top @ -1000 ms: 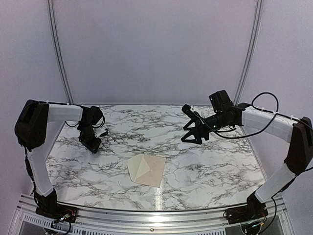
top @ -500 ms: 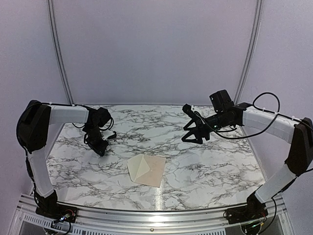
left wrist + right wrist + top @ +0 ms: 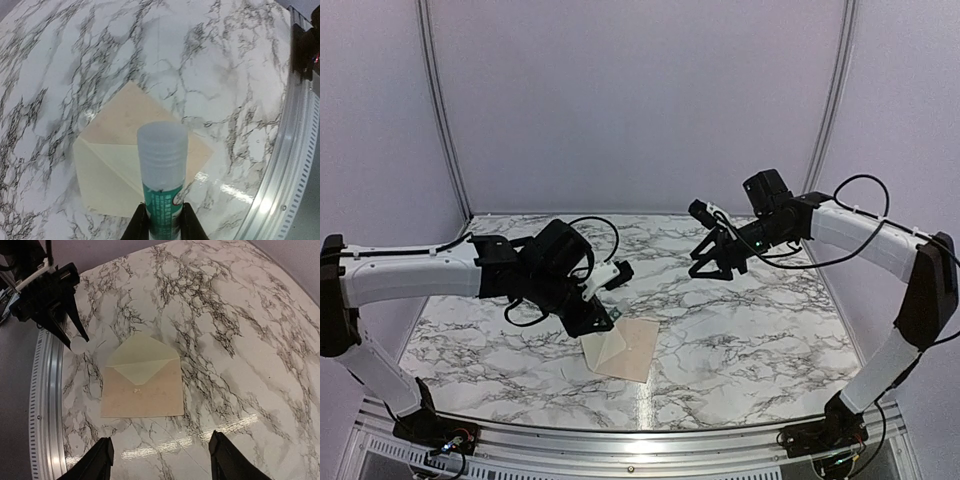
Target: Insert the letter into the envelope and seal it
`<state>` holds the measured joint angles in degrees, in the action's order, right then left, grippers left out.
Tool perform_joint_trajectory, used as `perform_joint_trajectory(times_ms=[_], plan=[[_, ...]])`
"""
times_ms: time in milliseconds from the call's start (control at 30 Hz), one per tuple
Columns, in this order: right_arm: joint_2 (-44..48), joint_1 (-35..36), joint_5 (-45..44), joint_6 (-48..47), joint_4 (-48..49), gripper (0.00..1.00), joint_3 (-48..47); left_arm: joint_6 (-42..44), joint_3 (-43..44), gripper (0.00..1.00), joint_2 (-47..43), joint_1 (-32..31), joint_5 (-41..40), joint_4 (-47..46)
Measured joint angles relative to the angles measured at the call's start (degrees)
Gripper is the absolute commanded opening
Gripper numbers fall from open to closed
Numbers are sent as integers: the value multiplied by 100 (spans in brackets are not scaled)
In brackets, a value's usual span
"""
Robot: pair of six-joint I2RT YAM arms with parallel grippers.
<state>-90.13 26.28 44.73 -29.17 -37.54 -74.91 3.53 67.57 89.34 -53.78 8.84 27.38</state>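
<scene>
Your left gripper (image 3: 164, 222) pinches a glue stick (image 3: 162, 160), cap end aimed over the envelope (image 3: 142, 351), which lies flap-open on the marble table (image 3: 740, 330), probably in readiness for sealing. The peach rectangle is the envelope body; you cannot tell whether the letter is tucked inside. The right gripper (image 3: 162, 462) hovers with jaws spread, leaving the work area free.

Pale lilac walls (image 3: 640, 100) enclose a white, grey-veined marble-patterned table (image 3: 770, 340) edged in front by an aluminium rail (image 3: 620, 442).
</scene>
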Motion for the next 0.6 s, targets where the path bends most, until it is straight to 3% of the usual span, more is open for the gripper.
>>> perform_joint_trajectory(times_ms=[133, 333, 600], plan=[[-313, 28, 402, -372, -647, 56, -369, -326, -437, 3, -321, -457, 295, -748], [-522, 507, 857, -1091, -1565, 56, -531, -708, -804, 2, -356, -608, 885, -1429], [-496, 1335, 1043, -1303, -1893, 57, -531, -994, -896, 1, -356, -647, 1360, -1910]])
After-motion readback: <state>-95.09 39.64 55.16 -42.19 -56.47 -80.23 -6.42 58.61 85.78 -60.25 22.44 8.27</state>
